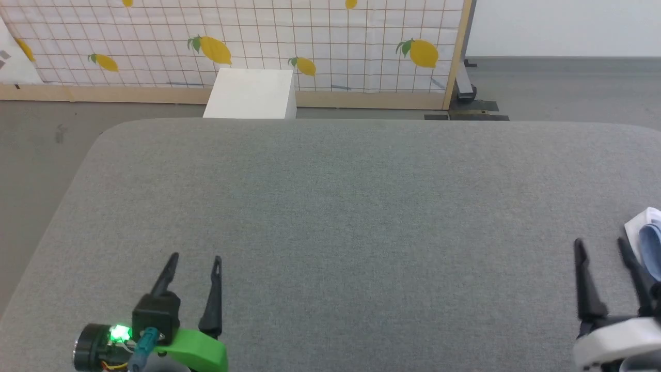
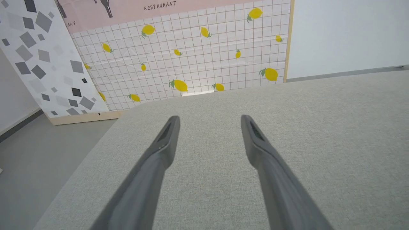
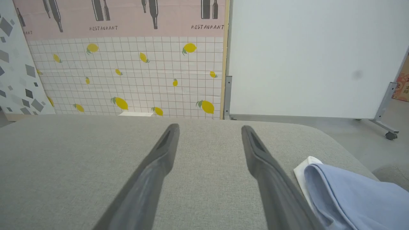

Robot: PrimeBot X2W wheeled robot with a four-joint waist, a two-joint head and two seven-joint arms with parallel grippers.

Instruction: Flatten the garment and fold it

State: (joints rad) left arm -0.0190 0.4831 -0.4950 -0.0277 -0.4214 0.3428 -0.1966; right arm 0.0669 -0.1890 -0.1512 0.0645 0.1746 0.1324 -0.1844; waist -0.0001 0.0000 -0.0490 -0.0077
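At head view's right edge, the shirt (image 1: 651,243), likely soft and light, lies beside the spread right gripper (image 1: 600,241); left wrist view shows the left gripper (image 2: 210,118) with 2 fingers apart, empty; right wrist view shows the right gripper empty too.

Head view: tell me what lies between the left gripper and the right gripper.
The stretch is bare: just grey padded surface between the left gripper and the right gripper, seen in the head view.

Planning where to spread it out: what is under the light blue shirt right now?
The garment lies in a white box on the grey padded surface, near its right edge, beside the open right gripper. Anything beneath the fabric is covered.
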